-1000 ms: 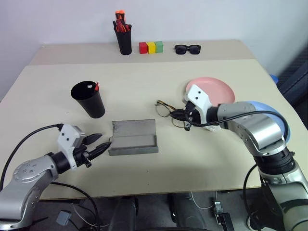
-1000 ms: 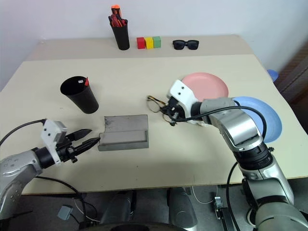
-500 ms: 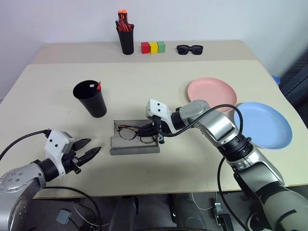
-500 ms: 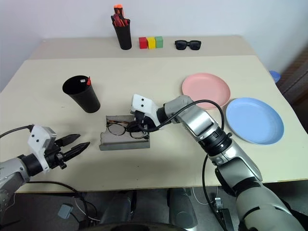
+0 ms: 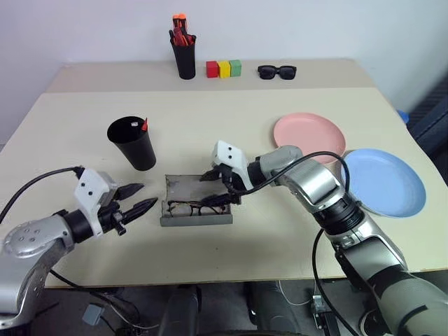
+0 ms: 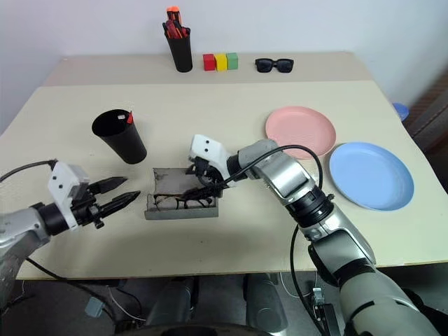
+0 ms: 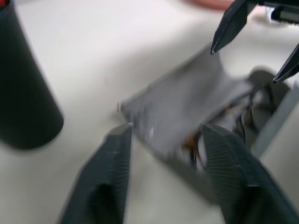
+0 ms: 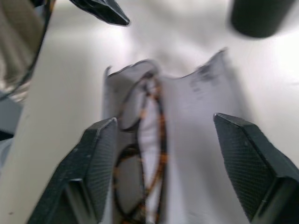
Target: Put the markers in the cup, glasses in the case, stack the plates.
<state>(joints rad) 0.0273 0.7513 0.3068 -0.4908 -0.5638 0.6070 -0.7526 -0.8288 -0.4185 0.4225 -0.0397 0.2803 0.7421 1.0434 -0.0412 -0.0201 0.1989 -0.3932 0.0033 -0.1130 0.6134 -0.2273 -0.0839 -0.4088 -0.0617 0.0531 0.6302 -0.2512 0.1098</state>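
Right gripper has just let go: fingers now apart, glasses lying in the case. Left gripper fingers slightly apart, empty; lid's next, probably.

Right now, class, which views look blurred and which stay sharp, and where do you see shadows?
Left wrist view: the case and glasses are smeared, the right gripper fingers sharper. Right wrist view: the glasses are soft, the right gripper crisp. Left eye view: sharp throughout, with a soft shadow beside the cup; the plates show no glare.
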